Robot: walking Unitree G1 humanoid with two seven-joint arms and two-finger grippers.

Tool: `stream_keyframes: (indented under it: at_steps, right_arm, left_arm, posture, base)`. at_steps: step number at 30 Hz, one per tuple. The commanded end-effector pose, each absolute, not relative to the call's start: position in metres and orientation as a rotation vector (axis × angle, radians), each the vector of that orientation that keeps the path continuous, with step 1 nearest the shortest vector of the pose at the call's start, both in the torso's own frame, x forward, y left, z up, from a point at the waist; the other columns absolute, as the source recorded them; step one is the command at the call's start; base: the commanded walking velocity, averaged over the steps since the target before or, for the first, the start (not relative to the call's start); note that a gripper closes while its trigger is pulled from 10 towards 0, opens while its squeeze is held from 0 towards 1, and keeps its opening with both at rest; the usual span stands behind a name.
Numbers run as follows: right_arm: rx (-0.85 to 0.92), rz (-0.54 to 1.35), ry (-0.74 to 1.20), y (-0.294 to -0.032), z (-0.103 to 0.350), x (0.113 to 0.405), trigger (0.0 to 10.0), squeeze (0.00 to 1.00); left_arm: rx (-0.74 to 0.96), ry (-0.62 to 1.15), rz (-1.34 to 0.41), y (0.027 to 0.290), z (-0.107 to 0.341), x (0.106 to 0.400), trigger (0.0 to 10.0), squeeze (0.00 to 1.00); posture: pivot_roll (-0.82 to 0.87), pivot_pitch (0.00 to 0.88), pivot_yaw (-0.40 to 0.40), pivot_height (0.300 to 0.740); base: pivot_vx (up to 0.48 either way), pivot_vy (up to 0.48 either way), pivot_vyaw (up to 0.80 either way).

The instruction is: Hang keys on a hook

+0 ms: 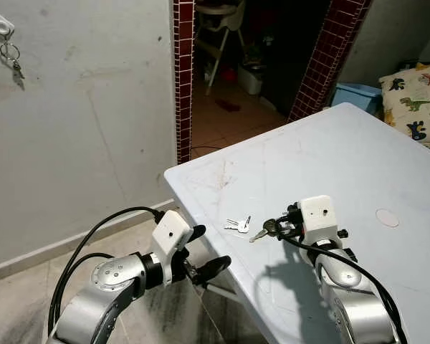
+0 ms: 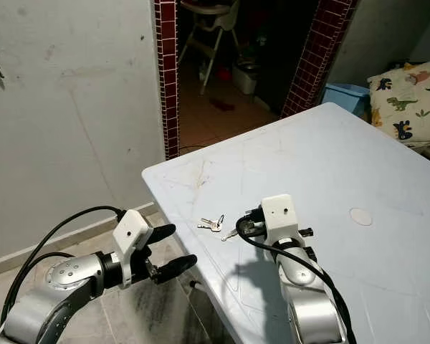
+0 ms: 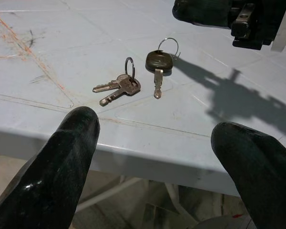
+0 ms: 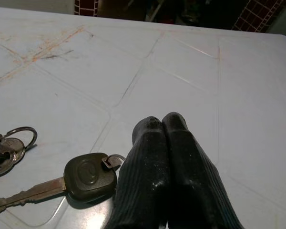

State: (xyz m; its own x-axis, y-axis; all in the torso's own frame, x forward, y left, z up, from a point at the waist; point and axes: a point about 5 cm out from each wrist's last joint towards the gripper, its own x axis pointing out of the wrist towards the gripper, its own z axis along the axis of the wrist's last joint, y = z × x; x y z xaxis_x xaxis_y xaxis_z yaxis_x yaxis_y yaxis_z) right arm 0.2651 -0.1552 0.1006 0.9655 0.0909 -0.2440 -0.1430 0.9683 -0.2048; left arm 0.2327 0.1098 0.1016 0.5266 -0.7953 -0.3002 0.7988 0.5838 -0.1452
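Two key sets lie near the front corner of the white table (image 1: 358,158): a pair of silver keys (image 1: 237,226) on a ring, and a black-headed key (image 1: 261,231) with its own ring. My right gripper (image 1: 302,212) rests over the table, shut, its tips beside the black-headed key's ring (image 4: 113,160); no key is clamped between the fingers. My left gripper (image 1: 209,249) hovers open just off the table's edge, facing the silver keys (image 3: 119,88). High on the wall at the far left is a white hook (image 1: 1,27) with a ring of keys (image 1: 13,63) hanging from it.
A doorway framed in dark red tiles (image 1: 184,72) opens behind the table, with a high chair inside. A blue bin (image 1: 358,94) and a dinosaur-print pillow (image 1: 416,100) lie at the far right. A round cap (image 1: 387,217) marks the tabletop.
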Motion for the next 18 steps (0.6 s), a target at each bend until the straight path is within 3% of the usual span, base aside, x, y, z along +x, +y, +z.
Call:
stream_keyframes:
  at_steps: [1, 2, 3, 4, 6, 7, 18]
  right_arm:
    - [-0.223, 0.113, 0.226, -0.159, 0.102, 0.265, 0.0, 0.00]
    - [-0.229, 0.113, 0.223, -0.159, 0.102, 0.264, 3.0, 0.00]
    - [-0.234, 0.112, 0.221, -0.160, 0.102, 0.263, 9.1, 0.00]
    - [-0.241, 0.102, 0.222, -0.164, 0.103, 0.261, 10.0, 0.00]
    - [-0.240, 0.099, 0.223, -0.166, 0.102, 0.260, 10.0, 0.00]
    - [-0.239, 0.095, 0.229, -0.169, 0.102, 0.257, 10.0, 1.00]
    - [-0.232, 0.138, 0.318, -0.166, 0.086, 0.238, 10.0, 1.00]
  left_arm:
    - [0.018, 0.340, -0.955, 0.108, 0.104, 0.234, 10.0, 0.00]
    - [0.018, 0.340, -0.955, 0.108, 0.104, 0.234, 10.0, 0.00]
    - [0.018, 0.340, -0.955, 0.108, 0.103, 0.234, 10.0, 0.00]
    - [0.019, 0.340, -0.956, 0.108, 0.104, 0.234, 10.0, 0.00]
    - [0.019, 0.340, -0.956, 0.107, 0.103, 0.233, 10.0, 0.00]
    - [0.018, 0.340, -0.956, 0.107, 0.103, 0.233, 10.0, 0.00]
    - [0.011, 0.336, -0.954, 0.106, 0.103, 0.234, 10.0, 0.00]
  posture:
    - [0.06, 0.000, -0.088, 0.740]
    - [0.06, 0.000, -0.088, 0.740]
    - [0.06, 0.000, -0.088, 0.740]
    - [0.06, 0.000, -0.090, 0.740]
    - [0.06, 0.000, -0.090, 0.740]
    - [0.05, 0.000, -0.092, 0.740]
    - [0.05, 0.000, -0.097, 0.740]
  base:
    - [0.000, 0.000, 0.00]
    - [0.000, 0.000, 0.00]
    - [0.000, 0.000, 0.00]
    - [0.000, 0.000, 0.00]
    - [0.000, 0.000, 0.00]
    - [0.000, 0.000, 0.00]
    - [0.000, 0.000, 0.00]
